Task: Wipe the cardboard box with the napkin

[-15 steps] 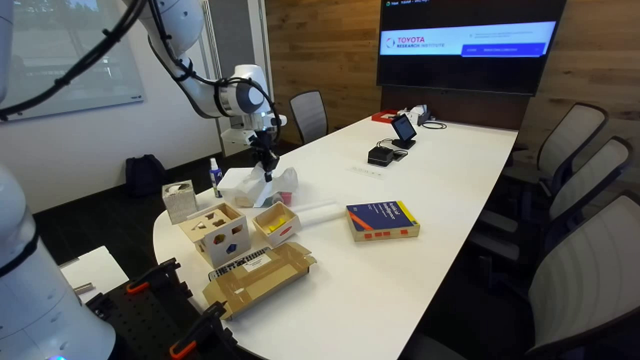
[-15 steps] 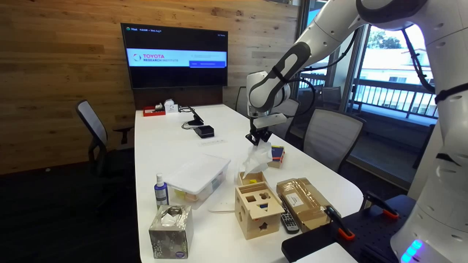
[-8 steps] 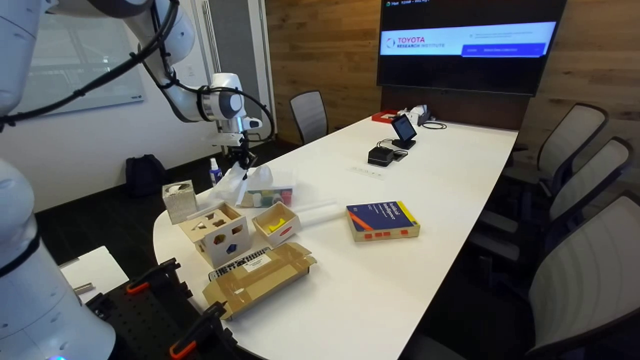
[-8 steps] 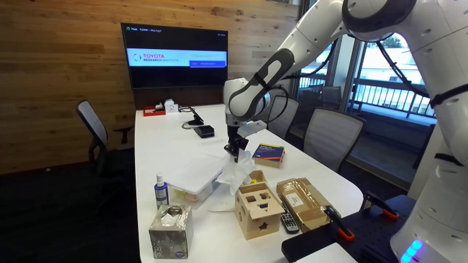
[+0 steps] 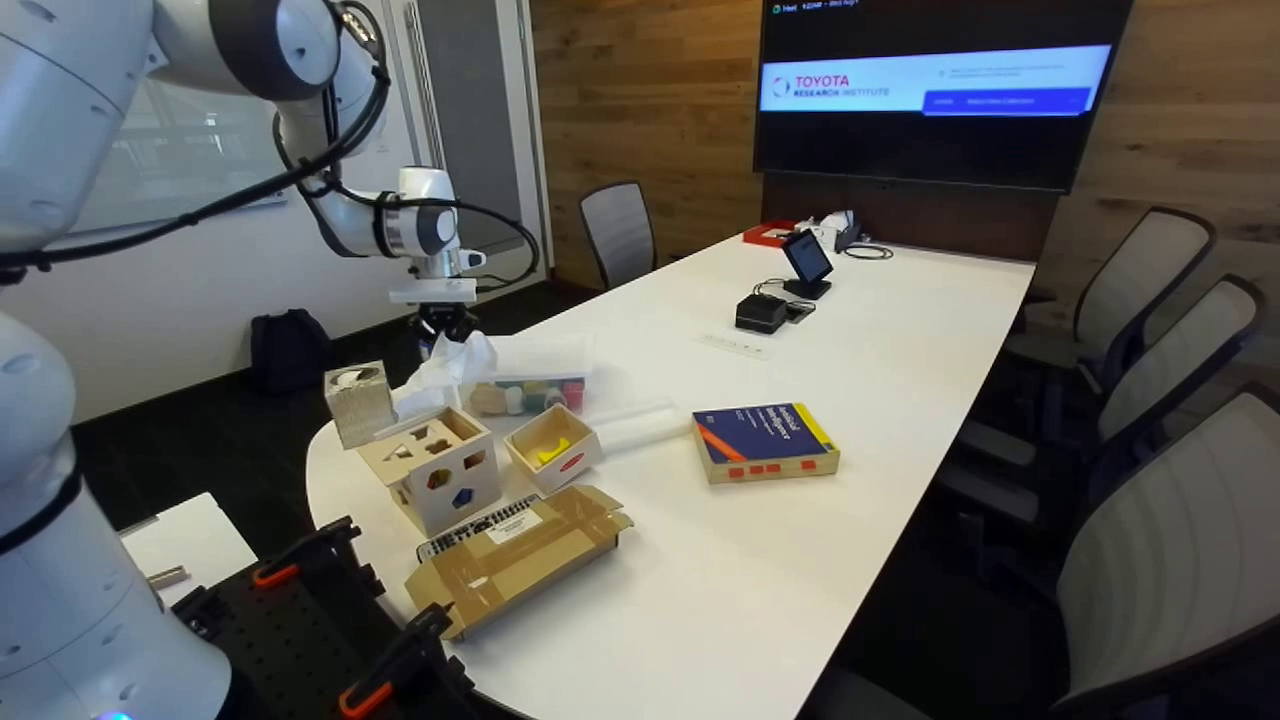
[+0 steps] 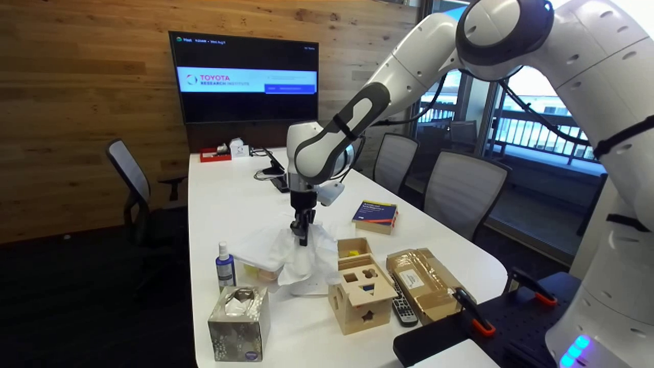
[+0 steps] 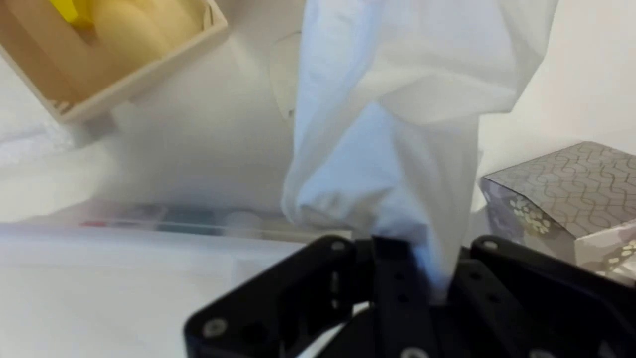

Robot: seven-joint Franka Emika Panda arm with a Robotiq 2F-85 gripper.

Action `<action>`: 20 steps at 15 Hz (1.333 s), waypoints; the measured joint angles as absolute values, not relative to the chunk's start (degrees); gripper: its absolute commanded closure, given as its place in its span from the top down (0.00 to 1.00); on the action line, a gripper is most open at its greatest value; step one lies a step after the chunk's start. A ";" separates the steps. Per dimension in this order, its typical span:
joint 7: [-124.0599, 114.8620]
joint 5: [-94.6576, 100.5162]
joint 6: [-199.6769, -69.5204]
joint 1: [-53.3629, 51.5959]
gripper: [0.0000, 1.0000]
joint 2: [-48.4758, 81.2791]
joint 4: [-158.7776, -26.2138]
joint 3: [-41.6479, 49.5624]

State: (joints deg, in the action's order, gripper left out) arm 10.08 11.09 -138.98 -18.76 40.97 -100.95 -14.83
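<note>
We see the claw (image 6: pixel 303 237) squeezed narrow, with a white napkin (image 7: pixel 417 124) pinched between its two black fingers (image 7: pixel 400 278). The napkin hangs down in soft folds. The claw points down over the worktop (image 5: pixel 700 580), toward the end edge where the robot's base (image 6: pixel 603 312) stands.

The cardboard box (image 6: pixel 429 283) is flat and golden-tan, with a white label (image 6: pixel 411 279). It lies next to that same end edge, close to a black board (image 5: pixel 300 640). The napkin is apart from it, and a wooden box (image 6: pixel 361 294) with cut-out shapes stands between them. A remote (image 6: pixel 405 309) lies just beside the cardboard box, on the side of the wooden box.

Next to the wooden box we see a little wooden tray (image 5: pixel 572 462) with a yellow thing (image 5: pixel 554 450) inside. The napkin hangs near a see-through bin (image 5: pixel 545 395) with a white lid (image 7: pixel 124 308), and we cannot tell if they touch. A blue spray bottle (image 6: pixel 225 268) stands upright by the left long edge, as we look toward the big screen (image 6: pixel 246 79). A gray tissue box (image 6: pixel 237 332) sits at the left corner of the robot's end. A thick blue and red book (image 5: pixel 765 440) lies flat, nearer the right long edge. Gray chairs (image 6: pixel 462 191) stand along that edge. At the far end edge, below the big screen, we spot a red tray (image 6: pixel 217 159). A black box (image 5: pixel 761 312) and a small tilted screen (image 5: pixel 807 257) sit farther along, between the two long edges.
</note>
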 measured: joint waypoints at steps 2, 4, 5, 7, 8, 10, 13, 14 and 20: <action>15.97 11.11 -138.89 -18.80 0.00 43.95 -97.65 -16.28; 21.94 11.11 -138.52 -18.81 0.00 47.09 -93.96 -17.81; 25.04 11.11 -138.12 -18.77 0.00 48.72 -92.04 -18.62; 31.35 11.11 -136.97 -18.66 0.00 51.84 -88.32 -20.24; 34.54 11.11 -136.11 -18.59 0.00 53.26 -86.57 -21.03; 40.91 11.10 -134.00 -18.53 0.00 55.64 -83.50 -22.35; 50.54 10.83 -130.06 -18.51 0.00 58.34 -79.65 -23.83; 53.60 10.59 -128.60 -18.50 0.00 59.08 -78.51 -24.21; 68.17 7.30 -120.75 -18.58 0.00 62.77 -72.82 -24.91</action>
